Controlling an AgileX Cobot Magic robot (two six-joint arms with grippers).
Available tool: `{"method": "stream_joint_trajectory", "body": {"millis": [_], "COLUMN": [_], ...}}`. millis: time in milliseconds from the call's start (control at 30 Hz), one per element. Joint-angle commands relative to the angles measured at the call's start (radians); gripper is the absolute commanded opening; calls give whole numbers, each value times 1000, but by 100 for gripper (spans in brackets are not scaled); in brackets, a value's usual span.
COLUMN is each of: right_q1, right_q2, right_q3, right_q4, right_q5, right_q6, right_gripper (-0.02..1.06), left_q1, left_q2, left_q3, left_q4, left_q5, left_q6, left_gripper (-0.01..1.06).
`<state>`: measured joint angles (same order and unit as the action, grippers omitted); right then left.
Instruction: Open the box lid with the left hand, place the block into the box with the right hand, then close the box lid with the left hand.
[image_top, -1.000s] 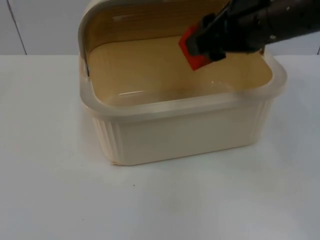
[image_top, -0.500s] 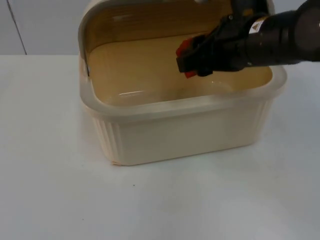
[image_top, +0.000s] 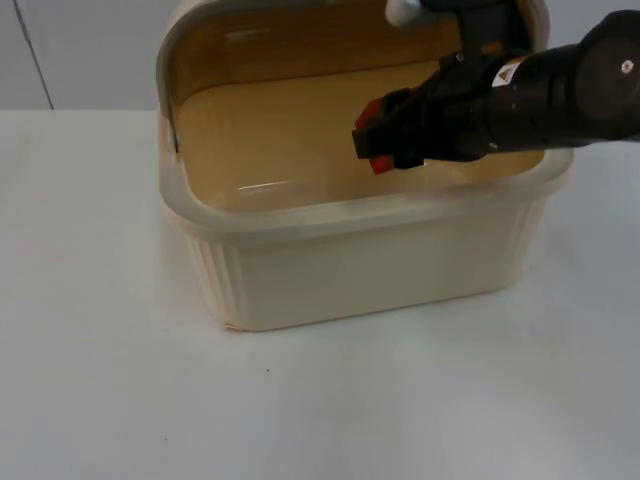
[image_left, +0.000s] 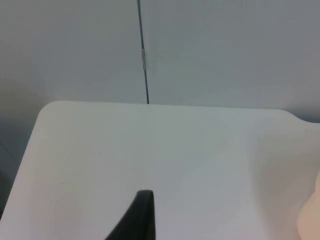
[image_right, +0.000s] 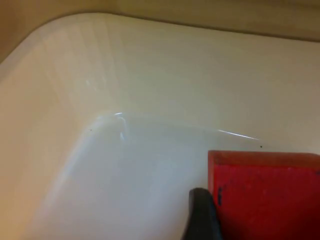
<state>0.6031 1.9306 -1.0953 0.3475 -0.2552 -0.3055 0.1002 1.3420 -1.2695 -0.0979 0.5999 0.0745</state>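
A cream plastic box (image_top: 330, 212) stands on the white table with its lid (image_top: 190, 40) swung up at the back. My right gripper (image_top: 380, 138) reaches in over the box's right rim and is shut on the red block (image_top: 371, 112), which hangs inside the box above the floor. In the right wrist view the red block (image_right: 270, 195) sits against a black fingertip (image_right: 200, 215), close over the pale box floor (image_right: 125, 175) near a rounded inner corner. My left gripper (image_left: 142, 217) waits over bare table to the left of the box, with the box's cream edge (image_left: 310, 220) beside it.
The grey partition wall (image_left: 200, 50) with a vertical seam rises behind the table's far edge (image_left: 150, 104). White table (image_top: 100, 380) lies open in front of and left of the box.
My right gripper has dropped lower into the box with the red block, and its arm has come down closer over the right rim. The box and lid have not moved.
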Motion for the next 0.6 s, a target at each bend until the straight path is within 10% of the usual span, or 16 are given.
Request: {"method": "stream_joint_trajectory", "body": {"millis": [0,267,567], "right_q1": [3,3,3], "right_q2": [-2,-4,-60], "right_q3": [6,6,6], "right_q4": [2,2,-4], "right_q5": [4,9,121], "right_q6": [-2,-2,-2], "right_gripper": [31,105,105], "left_q1": [5,5,5], "left_q2": [-5,-5,-5], "left_q3": [2,2,2], "left_q4": [3,1,1], "left_q5": [-4,0,-2], "left_q6": [-1,-1,-1], "left_gripper": [104,104,104]}}
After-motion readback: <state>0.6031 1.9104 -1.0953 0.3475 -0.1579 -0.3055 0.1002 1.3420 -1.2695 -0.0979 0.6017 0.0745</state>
